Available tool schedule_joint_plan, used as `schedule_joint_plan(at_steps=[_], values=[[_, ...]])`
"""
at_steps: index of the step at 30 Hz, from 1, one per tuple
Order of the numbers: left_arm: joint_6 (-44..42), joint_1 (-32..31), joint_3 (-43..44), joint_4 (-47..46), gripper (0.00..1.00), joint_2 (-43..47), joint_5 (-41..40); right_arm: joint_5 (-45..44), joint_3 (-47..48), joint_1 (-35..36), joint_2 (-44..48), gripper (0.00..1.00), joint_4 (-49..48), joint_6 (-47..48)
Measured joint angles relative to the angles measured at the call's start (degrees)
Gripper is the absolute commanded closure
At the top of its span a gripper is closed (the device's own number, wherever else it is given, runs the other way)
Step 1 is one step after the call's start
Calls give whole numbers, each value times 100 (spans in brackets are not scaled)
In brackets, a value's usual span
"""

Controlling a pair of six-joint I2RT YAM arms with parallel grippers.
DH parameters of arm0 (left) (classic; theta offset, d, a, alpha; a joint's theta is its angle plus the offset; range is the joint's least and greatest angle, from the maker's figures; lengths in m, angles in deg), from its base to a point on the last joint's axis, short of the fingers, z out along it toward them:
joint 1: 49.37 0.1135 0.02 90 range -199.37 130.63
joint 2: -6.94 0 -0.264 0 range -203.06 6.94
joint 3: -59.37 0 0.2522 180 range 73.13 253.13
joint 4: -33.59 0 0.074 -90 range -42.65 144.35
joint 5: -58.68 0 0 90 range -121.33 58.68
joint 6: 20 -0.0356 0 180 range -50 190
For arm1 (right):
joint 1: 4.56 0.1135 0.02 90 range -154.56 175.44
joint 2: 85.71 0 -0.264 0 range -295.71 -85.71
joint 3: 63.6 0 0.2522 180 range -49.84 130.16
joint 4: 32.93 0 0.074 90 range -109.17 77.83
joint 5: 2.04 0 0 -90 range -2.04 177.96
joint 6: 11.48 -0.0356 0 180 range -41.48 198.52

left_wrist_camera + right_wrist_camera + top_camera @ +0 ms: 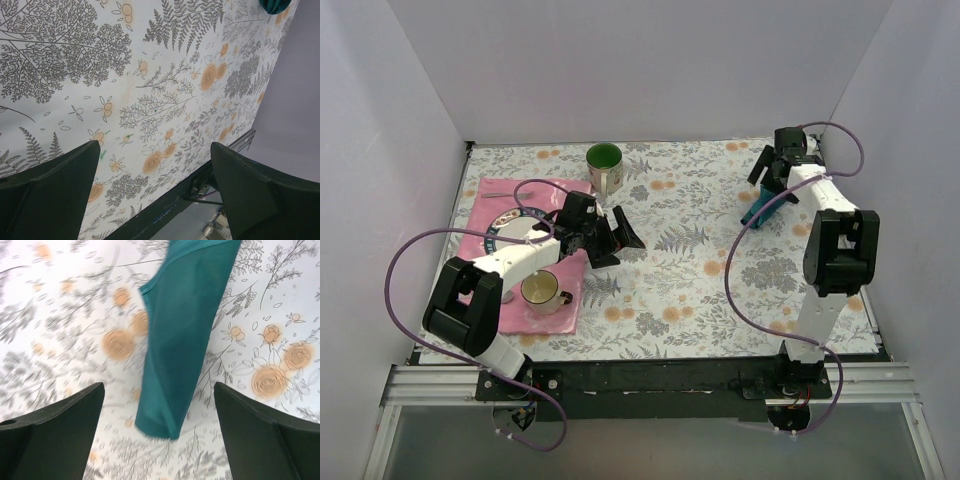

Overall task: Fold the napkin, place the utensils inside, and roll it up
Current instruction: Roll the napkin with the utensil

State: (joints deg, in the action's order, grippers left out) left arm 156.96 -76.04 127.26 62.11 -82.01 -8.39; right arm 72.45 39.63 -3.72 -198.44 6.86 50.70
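Top external: fixed, high, behind the arm bases. It gives you the widest look, down and forward over the whole floral tablecloth to the back wall.
Left wrist: close and rolled, looking past the left gripper fingers, low across the tablecloth toward an edge rail and a side wall.
Right wrist: your nearest look, down between the right gripper fingers.
Shared by all three: the tablecloth and the napkin, which is cropped at the left wrist view's top corner.

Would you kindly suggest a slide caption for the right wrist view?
Open right gripper framing the teal napkin against the floral tablecloth.
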Motion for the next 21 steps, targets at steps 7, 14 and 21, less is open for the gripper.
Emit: schedule_joint_plan(at_steps=[7, 14, 21], values=[[-184, 0, 306, 26, 2, 42, 17, -415, -479, 1414, 1556, 1, 258, 581], [-223, 11, 551, -103, 2, 564, -9, 280, -1980, 2186, 3355, 2, 557, 918], [-96, 26, 551, -629, 2, 1272, -114, 1169, -2999, 2162, 5108, 1, 568, 1165]])
